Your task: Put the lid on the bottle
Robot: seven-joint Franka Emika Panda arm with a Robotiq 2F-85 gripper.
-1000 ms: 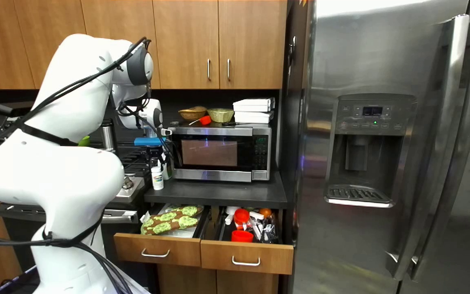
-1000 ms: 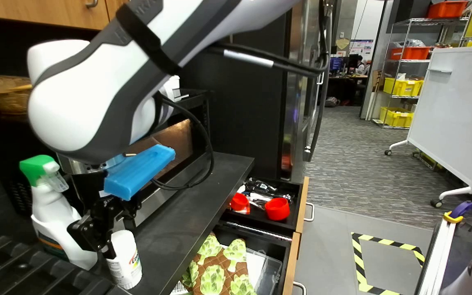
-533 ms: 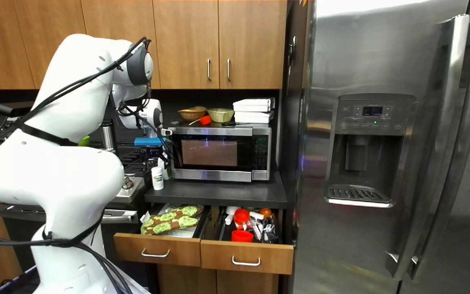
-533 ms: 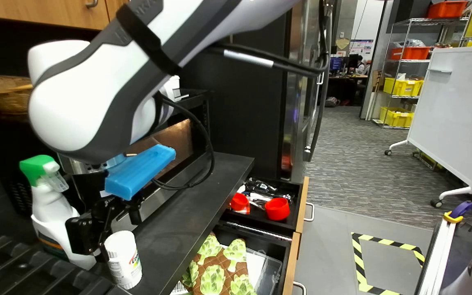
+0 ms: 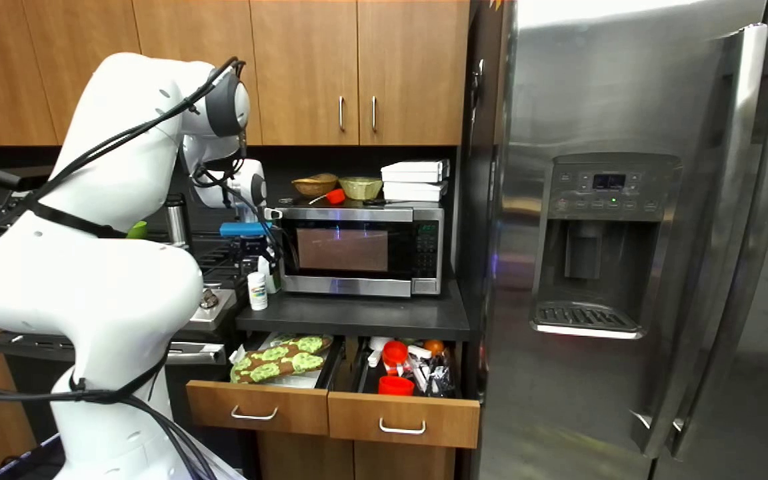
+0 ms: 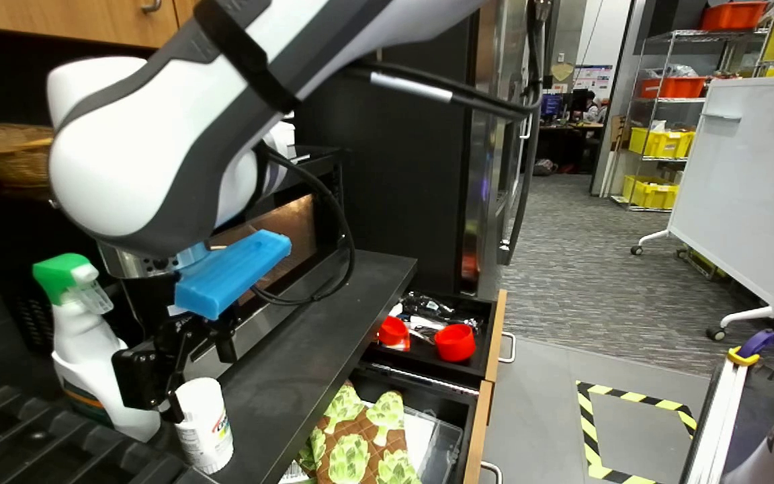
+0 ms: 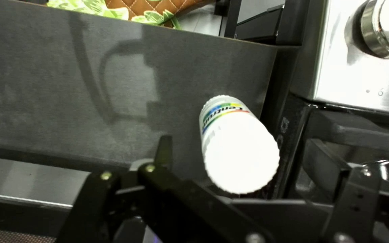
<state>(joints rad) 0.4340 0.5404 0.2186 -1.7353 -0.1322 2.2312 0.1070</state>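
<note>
Nearest, filling the left of an exterior view, one white robot arm (image 5: 77,280) covers part of a stove (image 5: 223,310). At lower centre two wooden-fronted drawers (image 5: 304,413) stand open: the left one holds a quilted artichoke-print cloth (image 5: 271,368), the right one two red cups (image 5: 395,385) among smaller clutter. Above them runs the dark bench (image 5: 371,317). On its end next to the stove one small white bottle (image 6: 205,437) stands upright, with one ribbed white lid (image 7: 241,155) on top, right of centre in the wrist view. One black gripper (image 6: 201,376) is over it, fingers spread wide; whether a finger touches the lid I cannot tell. Just behind, close by, stands one green-headed spray bottle (image 6: 84,343). Beside that is one steel microwave (image 5: 343,250), and on it sit two baskets (image 5: 361,189), one red scoop (image 5: 335,196) and a stack of white boxes (image 5: 414,192). Farthest, along the top of the frame, hang wooden cupboards (image 5: 411,67).
</note>
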